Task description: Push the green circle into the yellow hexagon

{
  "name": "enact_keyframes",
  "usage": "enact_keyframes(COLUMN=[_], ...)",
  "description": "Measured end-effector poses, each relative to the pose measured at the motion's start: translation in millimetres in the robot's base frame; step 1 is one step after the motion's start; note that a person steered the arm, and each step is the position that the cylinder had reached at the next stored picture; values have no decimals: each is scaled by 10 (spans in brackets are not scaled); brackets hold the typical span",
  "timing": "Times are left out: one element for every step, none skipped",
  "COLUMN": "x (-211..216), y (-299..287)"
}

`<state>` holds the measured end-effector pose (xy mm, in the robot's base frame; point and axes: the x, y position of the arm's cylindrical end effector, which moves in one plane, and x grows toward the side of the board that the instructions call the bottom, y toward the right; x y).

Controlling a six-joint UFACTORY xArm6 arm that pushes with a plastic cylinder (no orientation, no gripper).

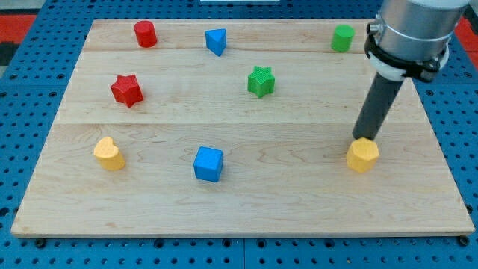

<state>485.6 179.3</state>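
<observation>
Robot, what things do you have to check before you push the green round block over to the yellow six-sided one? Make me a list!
1. Small green circle block in sight, near the view's top right of the wooden board: ok.
2. Small yellow hexagon block in sight, toward the view's bottom right: ok.
3. My tip placed behind the green circle to push it: not ok, it sits at the yellow hexagon's top edge instead.
4. My tip touching the yellow hexagon or just short of it: cannot tell.
5. Board between the green circle and the yellow hexagon free of other blocks: ok, only my rod stands there.
6. Green star block out of the way, near the view's middle: ok.
</observation>
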Motion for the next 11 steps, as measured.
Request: enact_keyframes(x=[259,83,-302,-823,-1359,-1868,-2381,-2604,-2441,-2255,-2308], y=[-2,442,598,660,730,807,836,642,65,-539,-882])
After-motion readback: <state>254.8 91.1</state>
